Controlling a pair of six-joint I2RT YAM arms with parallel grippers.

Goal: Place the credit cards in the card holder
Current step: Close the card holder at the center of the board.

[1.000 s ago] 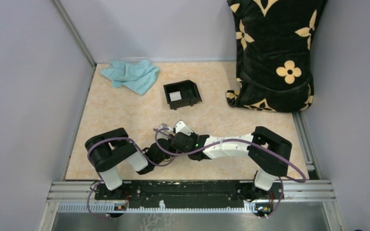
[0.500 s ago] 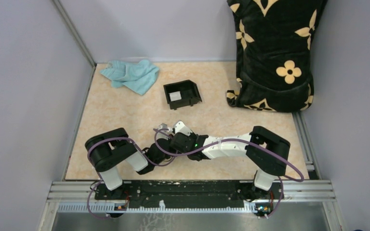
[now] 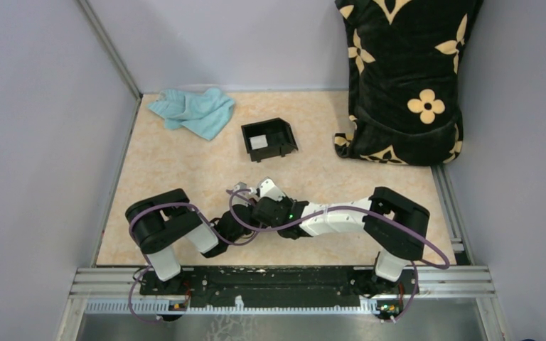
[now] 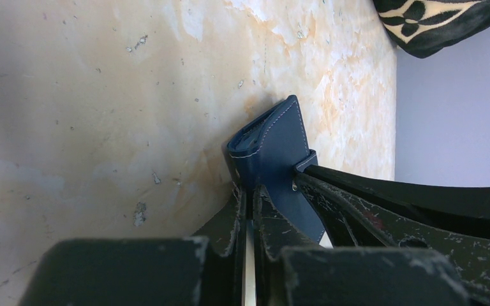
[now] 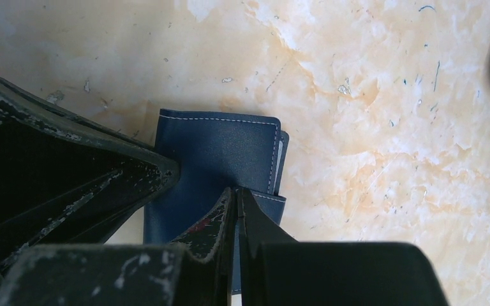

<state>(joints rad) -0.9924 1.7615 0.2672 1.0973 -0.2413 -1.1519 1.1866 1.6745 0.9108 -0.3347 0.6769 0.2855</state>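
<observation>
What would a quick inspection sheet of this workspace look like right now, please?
Surface: marbled peach table, scuffed, speckled.
Job's things: navy card holder between both tools; what looks like a pale card in the black box; no orange card seen.
Clutter: teal cloth far left; floral cushion far right.
Grippers: left tool shut on the card holder's edge; right tool shut on its flap.
Cables: purple cables loop along both arms.
Surroundings: grey walls; metal rail at near edge.
</observation>
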